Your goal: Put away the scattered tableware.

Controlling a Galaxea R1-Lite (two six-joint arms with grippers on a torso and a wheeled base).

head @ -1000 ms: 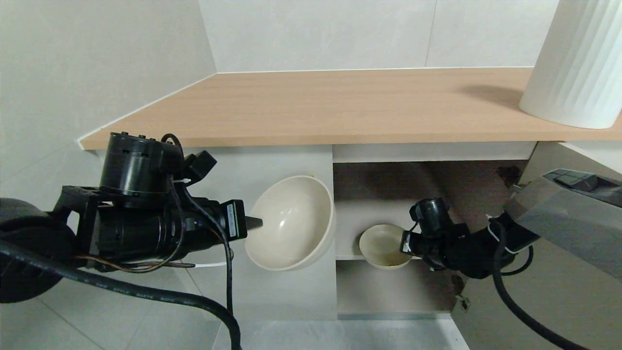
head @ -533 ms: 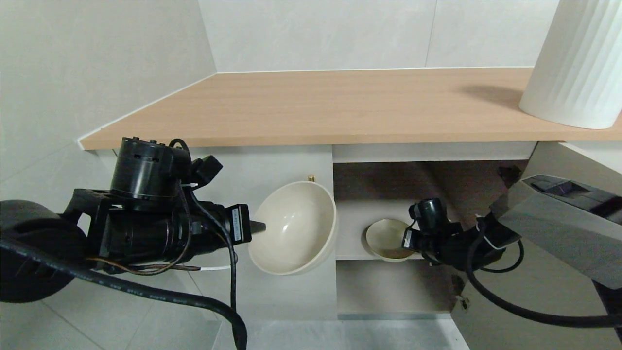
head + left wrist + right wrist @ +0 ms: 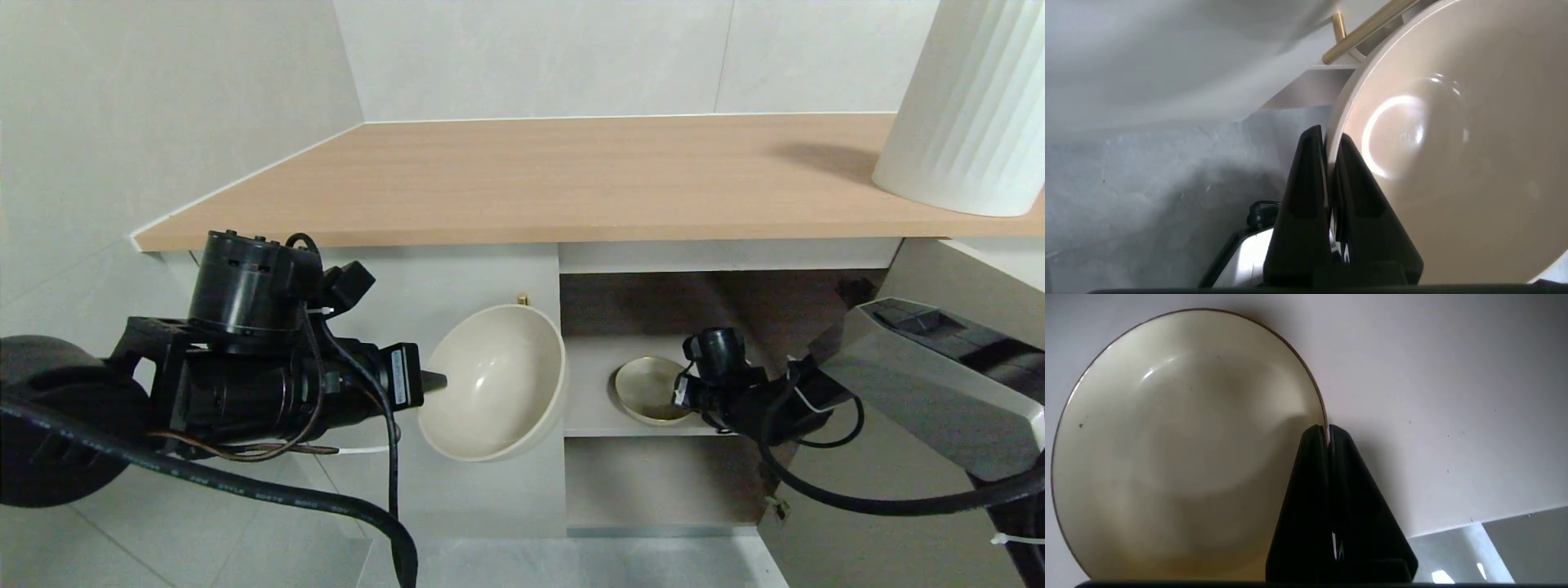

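My left gripper (image 3: pixel 433 379) is shut on the rim of a large cream bowl (image 3: pixel 495 386), held on its side in front of the closed left cabinet door; the left wrist view has the fingers (image 3: pixel 1327 192) pinching that rim of the bowl (image 3: pixel 1454 147). My right gripper (image 3: pixel 682 398) is shut on the rim of a small yellowish dish (image 3: pixel 647 389), which sits on the shelf (image 3: pixel 588 408) inside the open cabinet. Seen from the right wrist, the fingers (image 3: pixel 1329 449) clamp the edge of the dish (image 3: pixel 1184 433).
A wooden countertop (image 3: pixel 571 175) runs above the cabinet, with a white ribbed container (image 3: pixel 963 106) at its right end. The open cabinet door (image 3: pixel 922 269) stands at the right. A brass handle (image 3: pixel 1360 37) juts from the closed door near the large bowl. A lower compartment lies under the shelf.
My right gripper carried the small dish deeper and slightly down into the cabinet, onto the shelf. The left arm with the large bowl shifted a little right and down, then held.
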